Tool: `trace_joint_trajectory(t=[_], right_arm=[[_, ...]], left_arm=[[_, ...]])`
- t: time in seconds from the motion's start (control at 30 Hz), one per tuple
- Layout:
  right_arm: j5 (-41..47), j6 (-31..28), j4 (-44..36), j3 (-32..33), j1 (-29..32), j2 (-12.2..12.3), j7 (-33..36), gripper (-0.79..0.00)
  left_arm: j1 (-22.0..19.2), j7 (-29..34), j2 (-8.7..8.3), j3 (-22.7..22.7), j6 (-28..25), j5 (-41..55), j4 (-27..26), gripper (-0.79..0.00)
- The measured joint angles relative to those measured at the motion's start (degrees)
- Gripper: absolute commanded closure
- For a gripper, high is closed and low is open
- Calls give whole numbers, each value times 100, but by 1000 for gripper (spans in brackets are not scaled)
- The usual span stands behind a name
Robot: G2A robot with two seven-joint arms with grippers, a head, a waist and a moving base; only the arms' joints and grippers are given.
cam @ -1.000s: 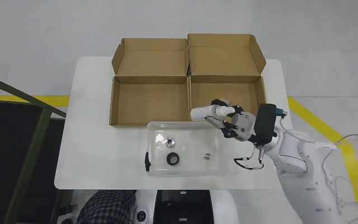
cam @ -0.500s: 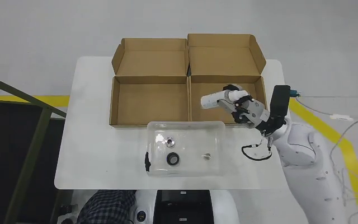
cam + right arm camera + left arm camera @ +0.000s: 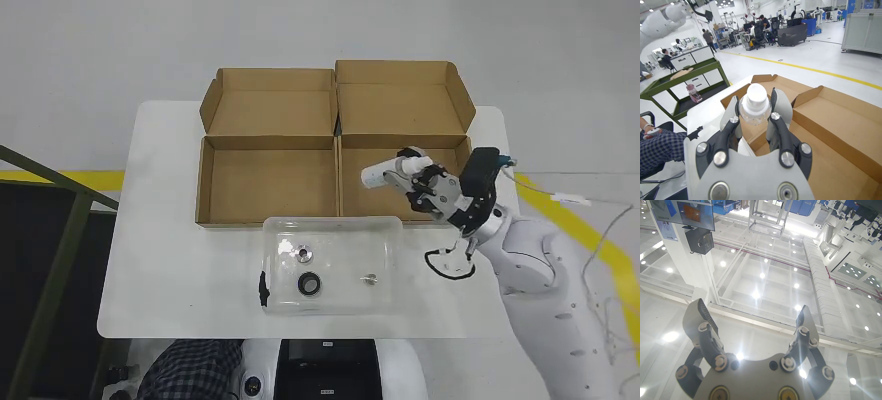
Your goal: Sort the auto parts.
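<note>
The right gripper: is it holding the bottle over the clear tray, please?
No, the right gripper holds the bottle above the right box, beyond the tray.

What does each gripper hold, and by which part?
Right gripper: a white-capped clear part, jaws on its clear body below the cap. Left gripper: nothing.

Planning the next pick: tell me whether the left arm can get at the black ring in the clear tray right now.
Probably not yet: the left gripper is open but points up at the ceiling. Nothing sits over the black ring in the clear tray, so the way down looks free.
</note>
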State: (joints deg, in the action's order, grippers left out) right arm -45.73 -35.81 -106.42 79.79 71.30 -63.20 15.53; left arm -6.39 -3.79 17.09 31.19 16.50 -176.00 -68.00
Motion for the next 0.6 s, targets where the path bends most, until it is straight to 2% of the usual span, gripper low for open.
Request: trace_joint_trajectory(t=[0.6], right_arm=[[-1549, 1537, 1126, -1076, -699, -201, -111, 0]], left_arm=[[0, 0, 0, 0, 0, 0, 0, -785]])
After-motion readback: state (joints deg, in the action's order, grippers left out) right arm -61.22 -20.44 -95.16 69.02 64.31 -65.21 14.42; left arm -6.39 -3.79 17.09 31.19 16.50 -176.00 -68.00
